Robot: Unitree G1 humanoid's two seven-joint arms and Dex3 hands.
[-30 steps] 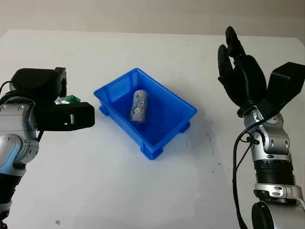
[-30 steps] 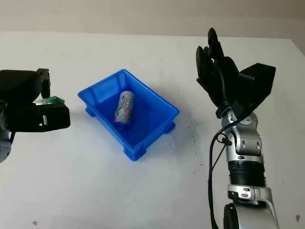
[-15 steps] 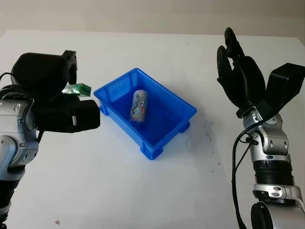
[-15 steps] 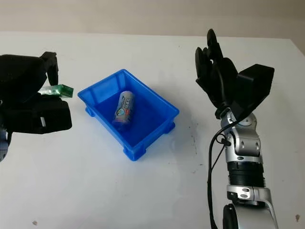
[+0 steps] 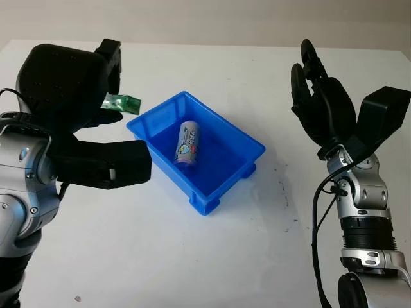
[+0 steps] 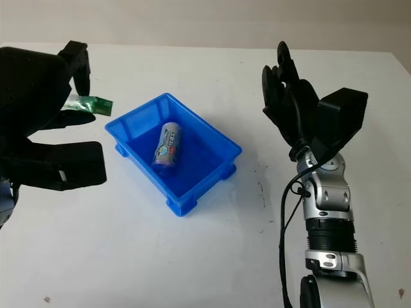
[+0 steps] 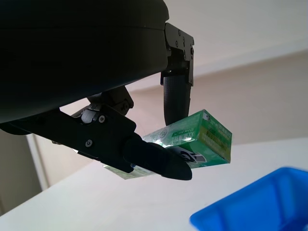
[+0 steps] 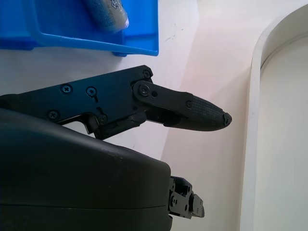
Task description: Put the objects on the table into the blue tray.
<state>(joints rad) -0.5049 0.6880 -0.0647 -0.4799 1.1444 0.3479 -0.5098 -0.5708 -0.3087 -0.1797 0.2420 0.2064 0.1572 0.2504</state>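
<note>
Left hand raised above the table, fingers pinched on a small green box, which sticks out past the fingertips toward the blue tray. Box hangs in the air just beside the tray's near-left corner, not yet over the basin as far as I can judge. Inside the tray, a grey cylindrical can lies on its side near the middle. Right hand held upright to the right of the tray, well apart from it, holding nothing, open. White table underneath. Risk, as I read it: the grip is a fingertip pinch on one end of the box, so it could pivot or slip while carried. If let go from here, it would likely strike the tray's rim or land outside. A drop from this height could also bounce it off the can.
</note>
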